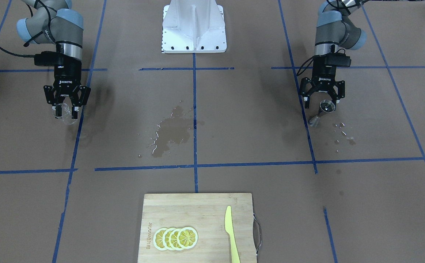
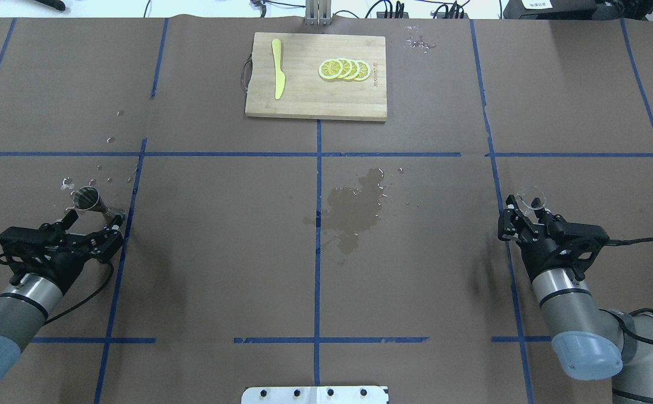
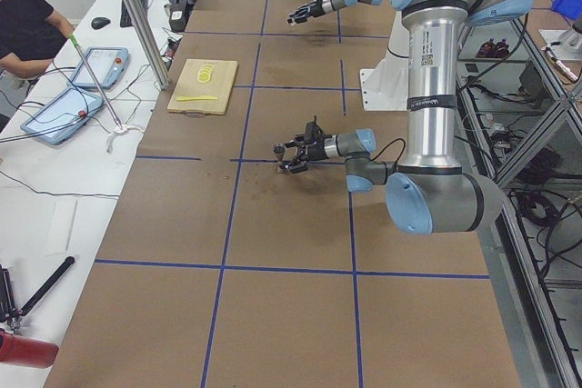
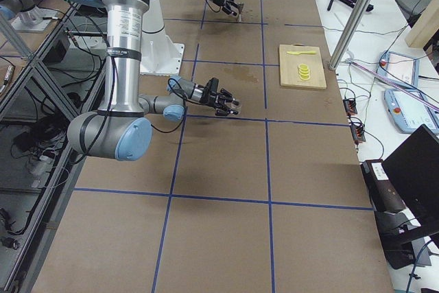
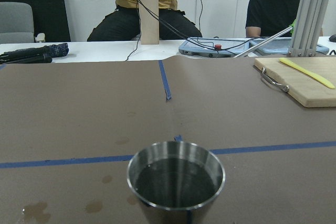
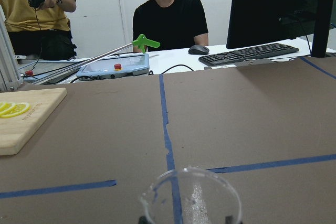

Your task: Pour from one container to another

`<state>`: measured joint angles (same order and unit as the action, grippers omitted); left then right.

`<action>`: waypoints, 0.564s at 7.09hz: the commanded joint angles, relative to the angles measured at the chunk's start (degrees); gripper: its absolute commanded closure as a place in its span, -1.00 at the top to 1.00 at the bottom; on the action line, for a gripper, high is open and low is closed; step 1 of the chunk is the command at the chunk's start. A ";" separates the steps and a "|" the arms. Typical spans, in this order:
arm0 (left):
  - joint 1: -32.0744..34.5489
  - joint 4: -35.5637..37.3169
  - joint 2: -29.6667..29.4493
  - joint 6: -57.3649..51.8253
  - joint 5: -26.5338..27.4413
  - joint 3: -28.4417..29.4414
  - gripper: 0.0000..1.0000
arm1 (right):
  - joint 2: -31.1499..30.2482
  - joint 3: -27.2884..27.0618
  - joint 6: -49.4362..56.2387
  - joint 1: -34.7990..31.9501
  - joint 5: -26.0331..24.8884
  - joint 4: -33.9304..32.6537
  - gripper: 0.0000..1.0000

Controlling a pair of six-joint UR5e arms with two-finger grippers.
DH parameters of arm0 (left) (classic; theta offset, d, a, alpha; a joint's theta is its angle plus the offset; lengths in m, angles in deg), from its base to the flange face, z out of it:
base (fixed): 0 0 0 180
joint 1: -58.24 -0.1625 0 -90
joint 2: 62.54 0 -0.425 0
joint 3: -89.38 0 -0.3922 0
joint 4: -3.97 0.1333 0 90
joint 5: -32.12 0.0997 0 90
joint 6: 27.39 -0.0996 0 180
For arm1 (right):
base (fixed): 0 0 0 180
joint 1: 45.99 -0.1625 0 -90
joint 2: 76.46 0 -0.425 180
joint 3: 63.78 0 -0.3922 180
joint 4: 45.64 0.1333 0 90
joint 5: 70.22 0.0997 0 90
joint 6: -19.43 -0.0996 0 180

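The clear glass cup [image 1: 64,113] sits between the fingertips of my right gripper [image 1: 66,109], which is shut on it. In the right wrist view the cup [image 6: 190,198] looks empty, with droplets on its wall. The steel jigger [image 1: 326,107] stands upright on the table between the spread fingers of my left gripper [image 1: 322,102], which is open and not touching it. Dark liquid shows inside the jigger [image 5: 176,182] in the left wrist view. From overhead, the jigger [image 2: 87,198] is at the left and the cup [image 2: 532,198] at the right, far apart.
A wet spill [image 2: 354,212] darkens the table's middle, and droplets [image 1: 344,133] lie by the jigger. At the far edge a wooden cutting board [image 2: 304,104] carries lemon slices [image 2: 344,69] and a yellow knife [image 2: 278,76]. People sit beyond the table.
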<state>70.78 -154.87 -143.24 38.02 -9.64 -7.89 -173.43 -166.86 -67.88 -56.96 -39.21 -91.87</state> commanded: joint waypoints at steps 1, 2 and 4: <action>0.11 0.27 7.37 -0.02 -8.31 -7.37 1.00 | -0.06 0.07 -0.05 0.16 -0.59 0.00 -1.00; 0.11 3.41 7.48 -0.02 -10.52 -9.84 1.00 | -0.07 0.42 -0.14 0.34 -0.77 0.09 -1.00; 0.11 7.65 7.48 0.07 -14.57 -13.20 1.00 | -0.07 1.47 -1.72 1.30 -0.95 0.09 -1.00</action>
<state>70.89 -149.20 -135.95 38.06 -21.74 -19.25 -173.49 -166.04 -68.78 -56.30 -40.03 -91.83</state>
